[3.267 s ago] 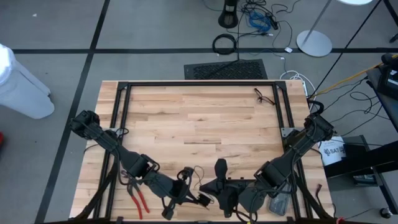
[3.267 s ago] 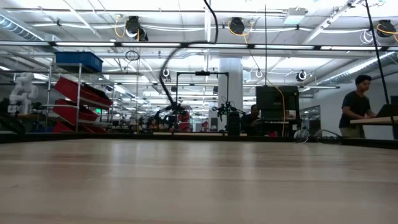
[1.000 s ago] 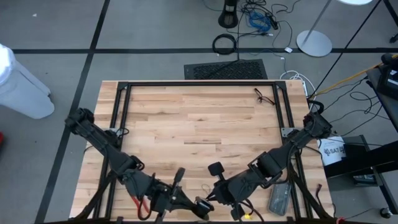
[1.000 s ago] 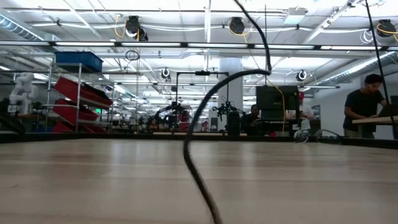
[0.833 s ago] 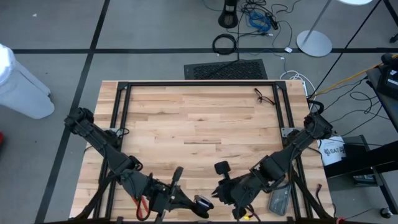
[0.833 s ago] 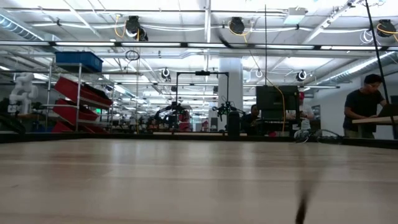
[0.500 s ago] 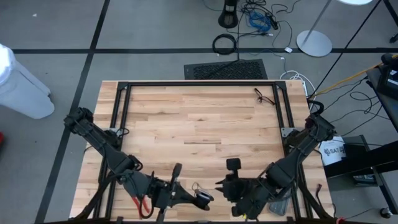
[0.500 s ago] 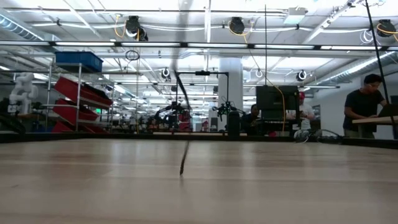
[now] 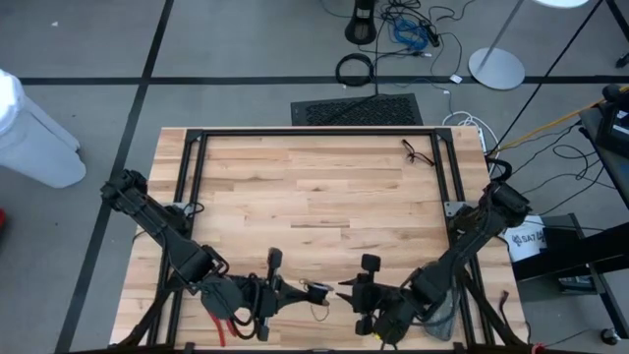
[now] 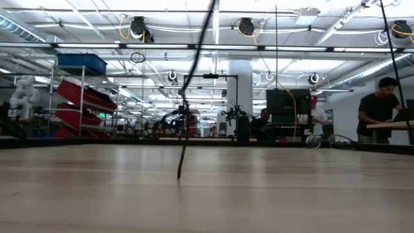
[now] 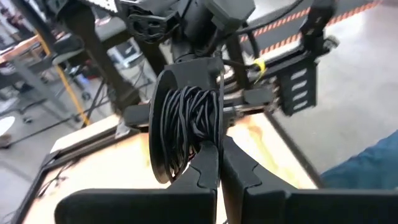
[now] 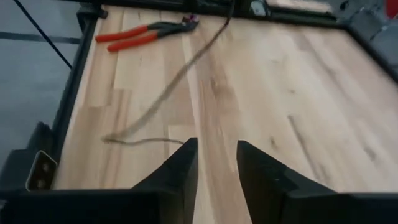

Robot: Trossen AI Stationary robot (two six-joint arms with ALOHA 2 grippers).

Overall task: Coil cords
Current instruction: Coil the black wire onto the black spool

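Cord (image 11: 186,127) – thin black wire, wound in many turns around a round dark puck (image 11: 166,127), held up on edge at the left gripper (image 11: 219,163). Left fingers (image 11: 205,171) pressed together on the puck's lower rim, so the coil is clamped and off the table. In the high view the coil sits at the near edge of the wooden table (image 9: 314,187), about mid-width, at the tip of the left gripper (image 9: 313,292); a loose thin tail curls beside it on the wood.

Low view: one strand of the cord (image 10: 184,145) hangs from above, its free end just at the tabletop (image 10: 207,194), rest going up out of frame.

Right wrist view: a slack length of cord (image 12: 168,87) runs across the wood toward the far frame rail, bending near the fingers. Right gripper (image 12: 216,163) – fingers (image 12: 180,168) parted with a clear gap, nothing between them, well above the table. In the high view the right gripper (image 9: 346,292) is near the left one at the near edge, not touching the coil.

Red-handled pliers (image 12: 146,31) lie flat near the table's left near corner, by the black frame rail (image 12: 71,74); in the high view they show partly under the left arm (image 9: 221,324).

Off the table on the floor: a thick black cable ring (image 9: 355,69), blue and white cables (image 9: 413,29). A person (image 10: 378,103) stands at a desk far back in the room.
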